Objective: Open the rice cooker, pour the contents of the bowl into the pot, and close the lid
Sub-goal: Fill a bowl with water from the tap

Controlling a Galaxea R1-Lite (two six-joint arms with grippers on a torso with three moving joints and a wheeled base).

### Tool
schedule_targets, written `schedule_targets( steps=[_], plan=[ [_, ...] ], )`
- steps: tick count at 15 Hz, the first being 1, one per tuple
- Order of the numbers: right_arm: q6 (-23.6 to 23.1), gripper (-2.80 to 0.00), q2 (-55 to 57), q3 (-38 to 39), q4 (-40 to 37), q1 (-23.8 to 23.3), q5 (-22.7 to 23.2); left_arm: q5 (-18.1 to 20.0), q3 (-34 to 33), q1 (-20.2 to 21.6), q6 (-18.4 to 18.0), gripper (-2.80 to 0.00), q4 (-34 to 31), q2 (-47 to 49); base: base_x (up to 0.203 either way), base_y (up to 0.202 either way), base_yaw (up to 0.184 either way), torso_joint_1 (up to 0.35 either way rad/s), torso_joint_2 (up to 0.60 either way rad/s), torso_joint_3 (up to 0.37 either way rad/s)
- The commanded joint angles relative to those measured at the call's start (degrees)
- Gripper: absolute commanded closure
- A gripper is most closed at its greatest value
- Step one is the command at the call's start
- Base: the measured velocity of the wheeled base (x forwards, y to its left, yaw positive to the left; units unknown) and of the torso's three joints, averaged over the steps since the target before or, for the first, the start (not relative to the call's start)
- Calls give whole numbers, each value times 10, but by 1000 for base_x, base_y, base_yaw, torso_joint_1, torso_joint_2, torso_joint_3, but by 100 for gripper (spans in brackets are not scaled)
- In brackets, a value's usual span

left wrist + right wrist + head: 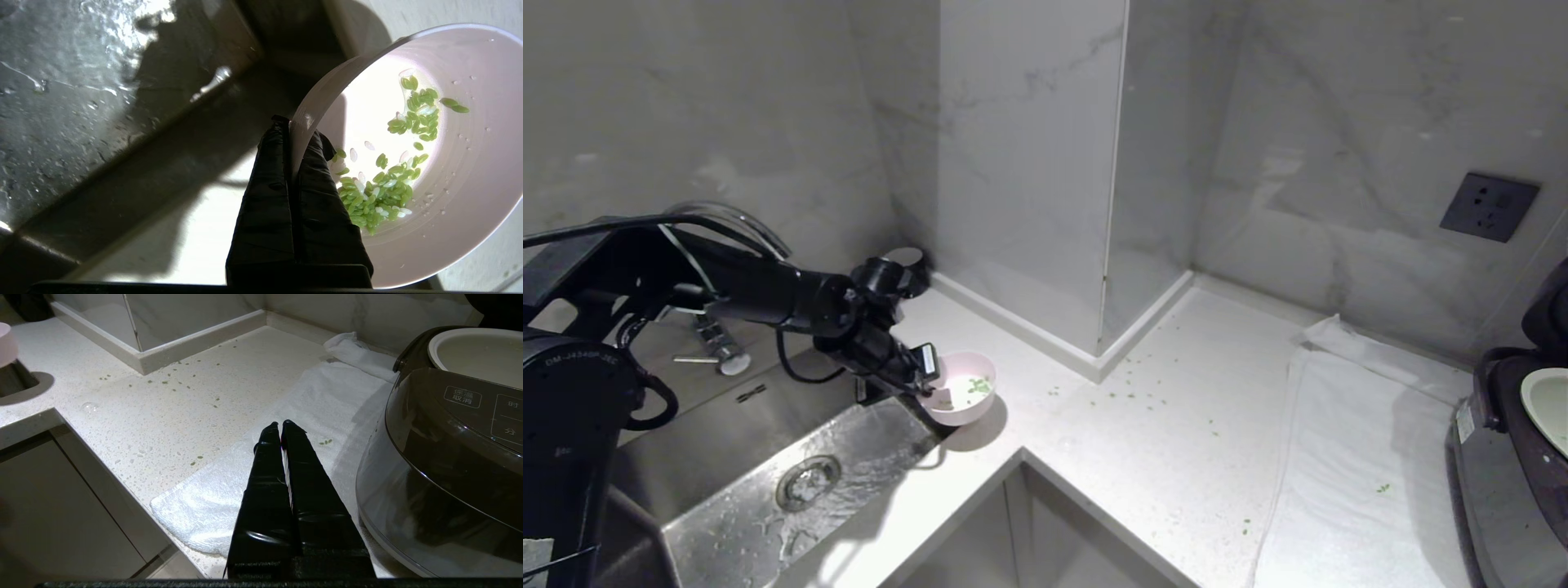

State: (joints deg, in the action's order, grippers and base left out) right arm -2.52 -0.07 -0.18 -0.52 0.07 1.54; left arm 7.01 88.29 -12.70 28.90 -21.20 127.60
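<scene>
At left of centre, the left gripper [929, 377] pinches the bowl [966, 398] rim tight; the right gripper [282, 426] is closed, empty.

a wet steel sink [768, 490] adjoins the speckled counter [1143, 425], where a white towel [1356, 465] lies.

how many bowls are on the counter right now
0. The pink bowl is in the air above the sink's edge, its rim pinched by the left gripper. The white pot inside the rice cooker is not counted. None look hidden.
</scene>
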Motion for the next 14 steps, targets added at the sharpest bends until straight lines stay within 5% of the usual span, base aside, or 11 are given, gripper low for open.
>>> schedule_targets(
  steps=[1,6,14],
  plan=[
    [0,0,0,0,0,0,0,0,-19,53,2,0,16,-9,0,0,0,0,0,0],
    [0,0,0,0,0,0,0,0,-20,160,-6,0,38,8,0,0,0,0,0,0],
    [0,0,0,0,0,0,0,-3,4,226,-10,0,95,63,0,0,0,0,0,0]
  ],
)
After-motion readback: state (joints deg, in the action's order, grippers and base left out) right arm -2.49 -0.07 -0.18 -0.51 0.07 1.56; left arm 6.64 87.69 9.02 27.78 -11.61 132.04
